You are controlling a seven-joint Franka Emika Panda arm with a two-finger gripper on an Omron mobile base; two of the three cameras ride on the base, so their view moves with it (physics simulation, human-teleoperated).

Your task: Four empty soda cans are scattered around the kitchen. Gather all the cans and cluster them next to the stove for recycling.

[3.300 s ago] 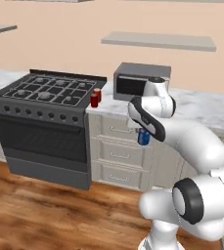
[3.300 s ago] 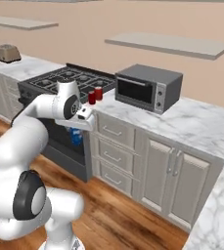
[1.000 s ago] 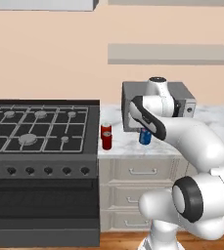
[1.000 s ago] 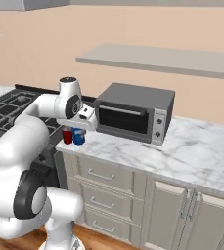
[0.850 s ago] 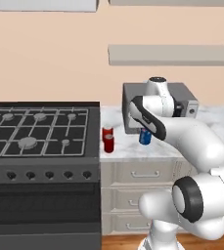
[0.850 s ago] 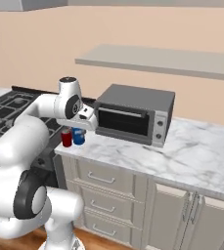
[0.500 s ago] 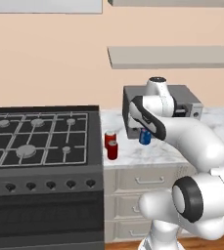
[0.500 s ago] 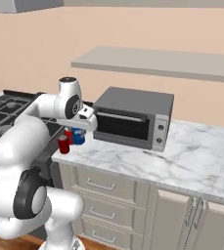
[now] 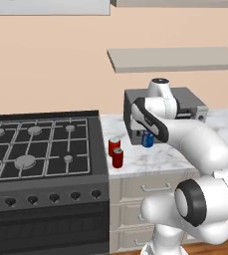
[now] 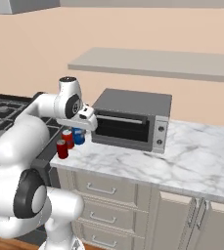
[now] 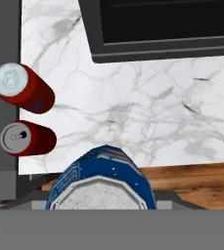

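The stove (image 9: 41,149) occupies the left part of the left base view, a wide black gas range with grid grates, grey burners and a row of front knobs. Its right edge meets the left edge of the white marble counter (image 9: 160,157).

The grey countertop oven (image 10: 130,119) stands on the counter toward the back edge, near the wall, with its dark door facing forward.

My arm reaches forward over the counter, with the hand in front of the oven's left half.

My pincer (image 9: 148,135) is clenched on 1 blue soda can (image 9: 148,139). In the hand view the blue soda can sits directly under the camera, silvery top up, held above the counter near its front edge, with wood floor (image 11: 191,183) showing beyond that edge. From the pictures I cannot tell whether its base touches the marble.

2 red soda cans stand upright on the counter at its left edge, just beside the stove. The rear red can (image 9: 114,146) and the front red can (image 9: 118,158) stand close together, 1 behind the other; I cannot tell whether they touch. In the hand view both show their silvery tops along the counter's stove-side edge.

The blue soda can is near these 2 cans, to their right and apart from them, between them and the oven.
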